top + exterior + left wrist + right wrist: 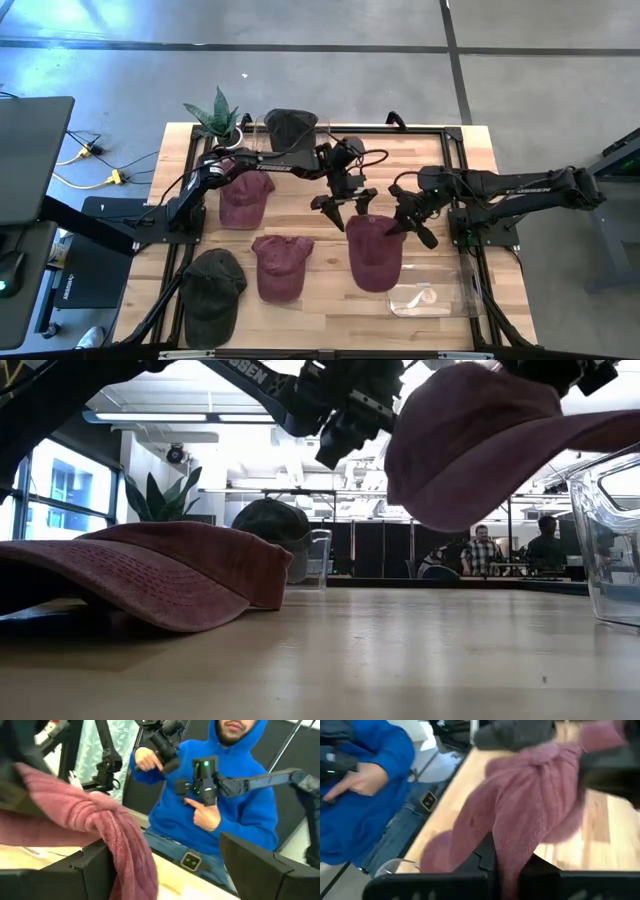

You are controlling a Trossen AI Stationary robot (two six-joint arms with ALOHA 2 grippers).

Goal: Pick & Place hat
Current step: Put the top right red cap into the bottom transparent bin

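A maroon hat (375,255) hangs in my right gripper (407,224), which is shut on it above the table's middle right. The low view shows this hat (480,440) lifted clear of the table. My left gripper (343,208) is open just to the left of the hat's far edge. In the left wrist view the hat's cloth (105,825) passes beside one finger (90,870); whether they touch I cannot tell. Two more maroon hats (245,200) (280,265) and a dark green hat (213,285) lie flat on the table. My right gripper holds the maroon hat by a bunched fold of its crown cloth (512,845), pinched between the two fingers. The fingers come slanting down from the table's right. The hat hangs below them, clear of the table, with its brim (600,430) sticking out sideways.
A clear plastic container (430,292) stands near the table's near right corner. A dark hat (290,125) sits on a clear container at the far edge, beside a potted plant (218,115). A person in a blue hoodie (220,795) stands at the table.
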